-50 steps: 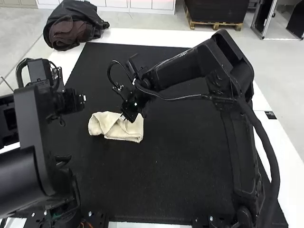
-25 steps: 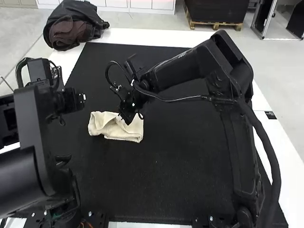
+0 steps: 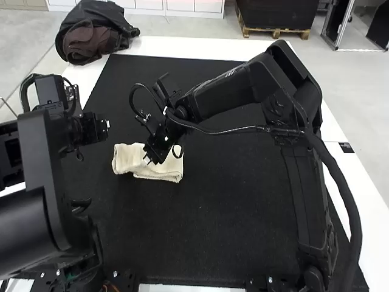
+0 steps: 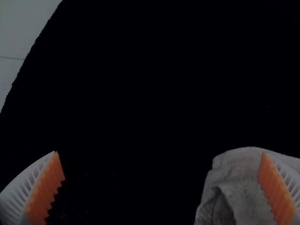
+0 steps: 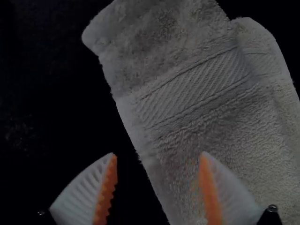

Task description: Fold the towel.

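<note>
The cream towel (image 3: 126, 159) lies folded into a compact strip on the black mat, its left end rounded. My right gripper (image 3: 147, 160) is low over the towel's middle, partly covering it. In the right wrist view, the right gripper (image 5: 158, 159) is open, one finger over the towel (image 5: 201, 103) and the other over the mat. To the towel's left in the high view, my left gripper (image 3: 107, 125) hangs above the mat. The left wrist view has the left gripper (image 4: 160, 187) open, with one finger in front of the towel's end (image 4: 248, 183).
Black matting (image 3: 206, 225) covers most of the white table (image 3: 182, 45). A dark bag or jacket (image 3: 91, 36) lies at the far left corner. Both arms rise from the near edge, and the right arm stretches across the mat toward the towel.
My right gripper has shifted a little left and nearer the arms' bases over the towel. The left arm has stayed still, and the towel keeps its place.
</note>
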`<state>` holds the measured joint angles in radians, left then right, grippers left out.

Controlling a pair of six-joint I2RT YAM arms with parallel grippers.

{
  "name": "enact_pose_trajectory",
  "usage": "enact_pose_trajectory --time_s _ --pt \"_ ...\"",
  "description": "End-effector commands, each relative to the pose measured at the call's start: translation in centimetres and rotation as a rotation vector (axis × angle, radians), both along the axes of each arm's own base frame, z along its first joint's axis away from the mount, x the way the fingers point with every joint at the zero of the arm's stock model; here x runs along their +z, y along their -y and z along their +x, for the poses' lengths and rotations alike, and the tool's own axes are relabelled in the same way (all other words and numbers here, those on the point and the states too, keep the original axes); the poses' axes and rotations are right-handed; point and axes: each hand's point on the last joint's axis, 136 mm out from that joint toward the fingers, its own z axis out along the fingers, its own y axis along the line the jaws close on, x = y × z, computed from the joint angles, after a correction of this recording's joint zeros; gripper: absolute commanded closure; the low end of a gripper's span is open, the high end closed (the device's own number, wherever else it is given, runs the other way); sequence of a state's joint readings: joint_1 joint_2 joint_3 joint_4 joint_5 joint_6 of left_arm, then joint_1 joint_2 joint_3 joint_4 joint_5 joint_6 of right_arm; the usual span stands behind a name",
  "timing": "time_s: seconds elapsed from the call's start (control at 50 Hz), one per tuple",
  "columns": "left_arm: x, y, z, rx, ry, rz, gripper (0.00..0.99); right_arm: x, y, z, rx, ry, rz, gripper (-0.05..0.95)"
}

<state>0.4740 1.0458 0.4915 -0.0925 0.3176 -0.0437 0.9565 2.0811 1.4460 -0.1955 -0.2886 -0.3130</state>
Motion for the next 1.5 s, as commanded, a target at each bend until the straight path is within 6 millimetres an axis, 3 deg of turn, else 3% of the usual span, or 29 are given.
enact_pose_trajectory --time_s 0.0,0.18,0.28,0.4,0.5,0.56,0.68,1.24,1.48 --pt "1.3 -0.4 0.3 0.013 0.034 0.009 0.030 -0.1 -0.5 -0.8 -0.007 -0.051 0.011 0.34" --pt "1.2 -0.4 0.3 0.015 0.031 0.009 0.030 2.8 -1.4 -0.7 -0.029 -0.107 0.079 0.22" --pt "1.2 -0.4 0.2 0.013 0.030 0.008 0.030 4.8 -1.9 -0.6 -0.073 -0.203 0.142 0.22" --pt "1.1 -0.5 0.2 0.016 0.027 0.006 0.030 5.4 -1.6 -0.2 -0.129 -0.317 0.178 0.23" --pt "1.2 -0.5 0.2 0.018 0.028 0.007 0.030 5.2 -1.3 -0.6 -0.128 -0.395 0.199 0.42" --pt "1.2 -0.5 0.2 0.018 0.030 0.008 0.030 5.0 -1.4 -0.5 -0.126 -0.402 0.221 0.63" --pt "1.4 -0.6 0.3 0.018 0.037 0.011 0.030 4.7 -1.5 -0.8 -0.109 -0.424 0.254 0.92" --pt "1.8 -0.7 0.6 0.019 0.058 0.023 0.030 0.3 -2.2 -1.0 -0.084 -0.450 0.312 0.92" --pt "2.1 -0.8 0.7 0.019 0.069 0.029 0.030 -0.7 -2.0 0.5 -0.096 -0.419 0.352 0.92"
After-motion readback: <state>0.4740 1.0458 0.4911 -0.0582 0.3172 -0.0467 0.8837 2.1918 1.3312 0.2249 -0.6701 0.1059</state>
